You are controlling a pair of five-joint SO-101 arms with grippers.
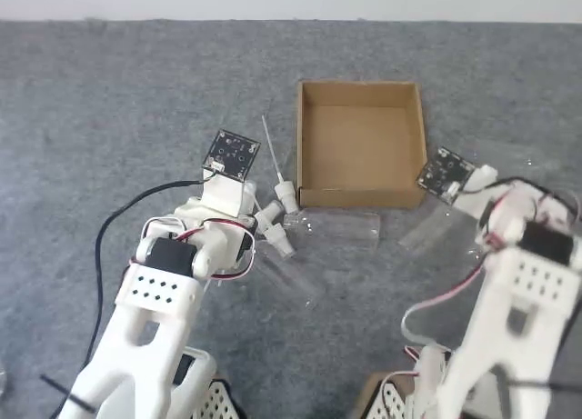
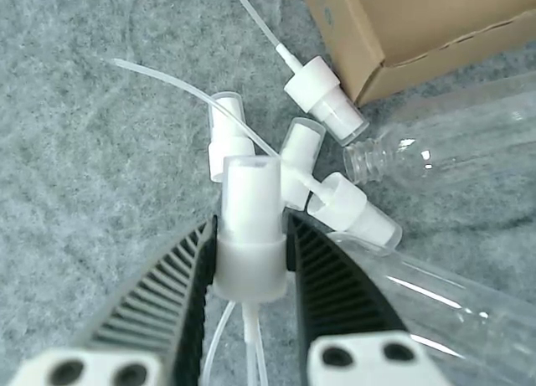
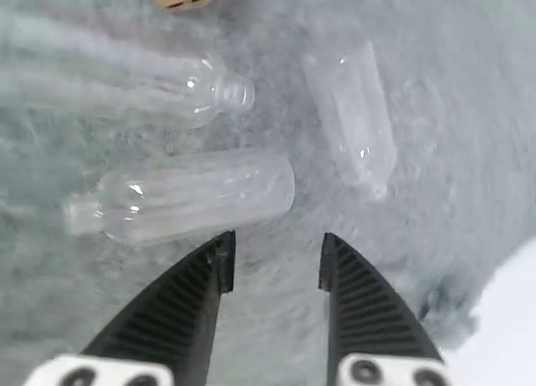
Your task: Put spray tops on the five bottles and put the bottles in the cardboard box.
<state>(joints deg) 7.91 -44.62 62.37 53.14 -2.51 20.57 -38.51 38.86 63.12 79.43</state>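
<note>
A white spray top (image 2: pixel 249 203) is gripped by the left claw (image 2: pixel 249 235). Other loose spray tops (image 2: pixel 322 89) are seen just beyond it beside a clear bottle (image 2: pixel 452 139), with the cardboard box (image 2: pixel 402 34) farther on. The right claw (image 3: pixel 276 250) is held open above the grey desk (image 3: pixel 435 151), where three bottles (image 3: pixel 193 193) are laid on their sides.

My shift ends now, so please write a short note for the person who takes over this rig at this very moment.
Left gripper: shut on one spray top, close to the other spray tops near the box corner.
Right gripper: open, holding nothing, over a lying bottle.
Cardboard box: nothing inside.
Done: no bottle visibly capped or boxed.
Left: fit the tops on the bottles, then put the bottles in the box.
</note>
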